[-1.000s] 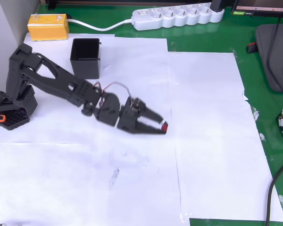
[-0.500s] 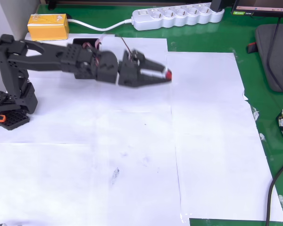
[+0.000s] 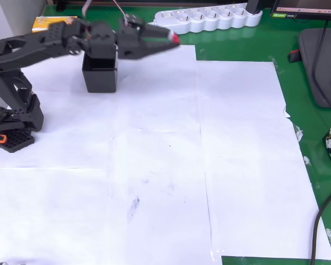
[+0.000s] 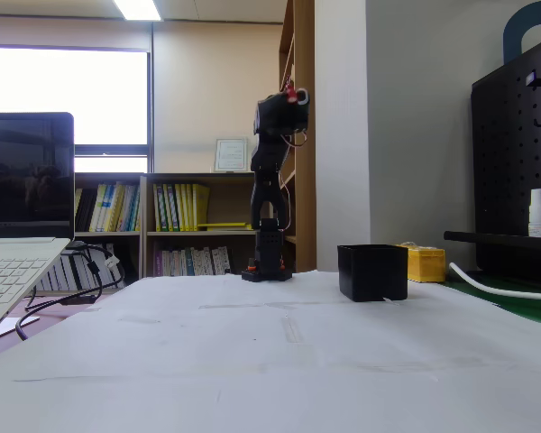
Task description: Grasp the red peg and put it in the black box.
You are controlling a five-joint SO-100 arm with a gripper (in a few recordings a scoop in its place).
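My gripper [image 3: 175, 38] is raised high above the table and shut on the red peg [image 3: 176, 38], a tiny dark-red piece at the fingertips. In the overhead view the fingertips sit to the right of the black box [image 3: 100, 79], whose top the arm partly covers. In the fixed view the gripper [image 4: 294, 94] is far above the table with the red peg [image 4: 291, 90] at its tip, and the black box [image 4: 372, 271] stands on the white paper to the right of the arm's base.
A yellow box [image 3: 51, 23] lies behind the arm at the back left. A white power strip [image 3: 209, 18] runs along the back edge. White paper sheets [image 3: 171, 165] cover the green mat. A laptop [image 4: 18, 225] stands at the left in the fixed view.
The arm has lifted the red peg off the paper and swung it up and towards the back, from mid-table to beside the black box.
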